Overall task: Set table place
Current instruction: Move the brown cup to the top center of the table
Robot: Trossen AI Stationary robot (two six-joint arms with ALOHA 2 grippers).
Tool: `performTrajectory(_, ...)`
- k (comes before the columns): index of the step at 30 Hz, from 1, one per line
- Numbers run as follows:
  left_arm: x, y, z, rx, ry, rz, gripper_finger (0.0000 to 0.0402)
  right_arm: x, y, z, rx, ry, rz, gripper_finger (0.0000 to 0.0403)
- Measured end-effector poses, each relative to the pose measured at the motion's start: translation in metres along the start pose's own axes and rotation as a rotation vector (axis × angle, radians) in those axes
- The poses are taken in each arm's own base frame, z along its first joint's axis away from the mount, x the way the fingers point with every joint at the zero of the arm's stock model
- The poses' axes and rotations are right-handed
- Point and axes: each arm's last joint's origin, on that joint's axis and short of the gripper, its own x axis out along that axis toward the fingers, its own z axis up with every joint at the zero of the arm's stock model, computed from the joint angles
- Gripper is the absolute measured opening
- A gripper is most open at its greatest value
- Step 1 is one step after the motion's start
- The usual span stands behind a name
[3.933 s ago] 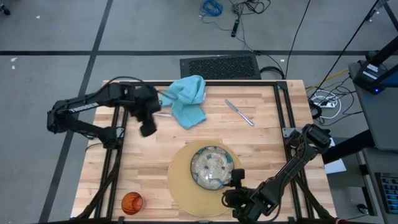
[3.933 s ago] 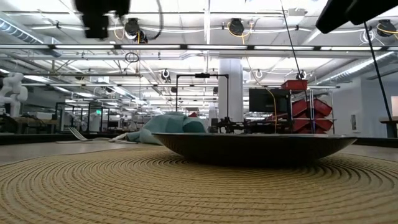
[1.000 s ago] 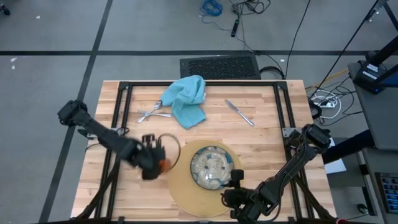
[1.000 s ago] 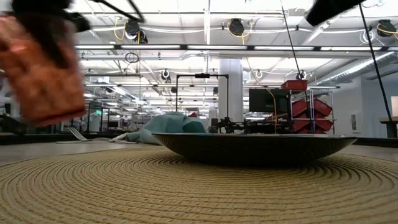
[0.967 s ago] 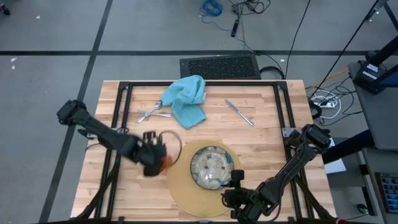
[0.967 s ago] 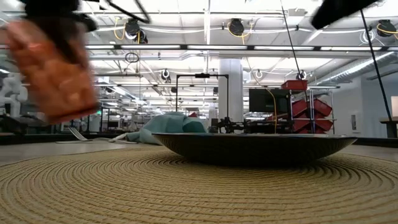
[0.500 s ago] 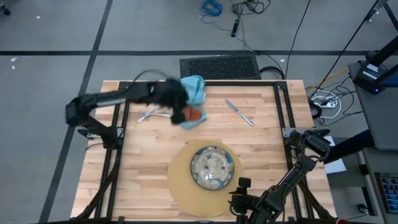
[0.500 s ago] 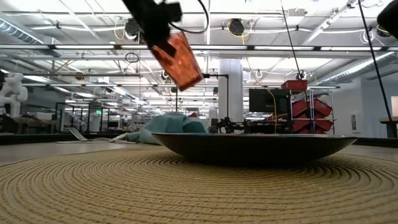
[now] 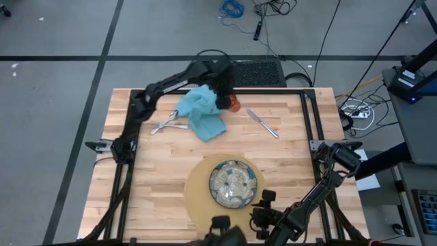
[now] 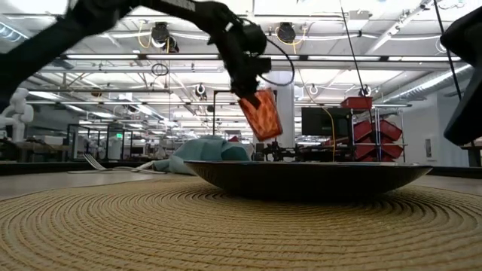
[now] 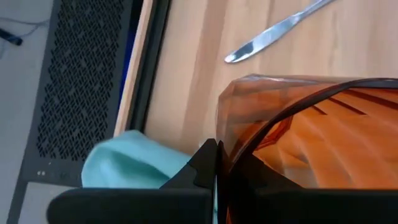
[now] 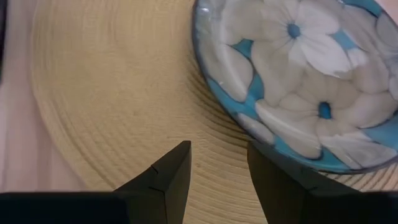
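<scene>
Left end effector (image 9: 225,101) holds the cup (image 9: 233,104) aloft at the worktop's (image 9: 293,154) far edge.
Its fingers clamp the cup's rim, tilted, between napkin (image 9: 203,113) and knife (image 9: 263,124). Right end effector (image 12: 217,168), fingers apart and empty, hovers over the mat (image 12: 118,118) beside the bowl (image 12: 298,74).

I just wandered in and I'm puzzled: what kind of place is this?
Probably a robotics lab or workshop hall: two robot arms work at a wooden table, cables trail on the grey floor, and red bins stand under exposed ceiling pipes.
</scene>
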Motion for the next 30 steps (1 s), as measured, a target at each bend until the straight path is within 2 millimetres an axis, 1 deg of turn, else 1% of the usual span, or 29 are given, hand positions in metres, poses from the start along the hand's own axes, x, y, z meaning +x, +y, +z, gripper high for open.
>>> performTrajectory(3,0.021,0.017,-0.001,-0.010,0.034,-0.014,0.0000,0.000,0.000,0.001,0.009,-0.019,-0.013,0.0148)
performTrajectory(6,0.038,0.029,-0.014,-0.031,0.085,-0.031,0.0000,0.000,-0.001,0.001,0.026,-0.032,-0.025,0.0148)
performTrajectory(9,0.041,0.037,-0.020,-0.033,0.111,-0.037,0.0000,0.000,-0.002,0.000,0.037,-0.032,-0.034,0.0148)
performTrajectory(11,0.041,0.035,-0.018,-0.001,0.103,-0.038,0.0000,0.001,-0.003,0.001,0.040,-0.030,-0.041,0.0148)
performTrajectory(13,0.040,0.030,-0.013,0.032,0.078,-0.035,0.0000,0.003,-0.004,0.003,0.043,-0.030,-0.048,0.0148)
performTrajectory(23,0.041,0.006,-0.002,0.156,0.058,-0.069,0.0000,0.006,-0.008,0.007,0.054,-0.052,-0.076,0.0148)
performTrajectory(30,0.041,0.004,-0.001,0.169,0.050,-0.083,0.0022,0.006,-0.008,0.007,0.049,-0.068,-0.087,0.0148)
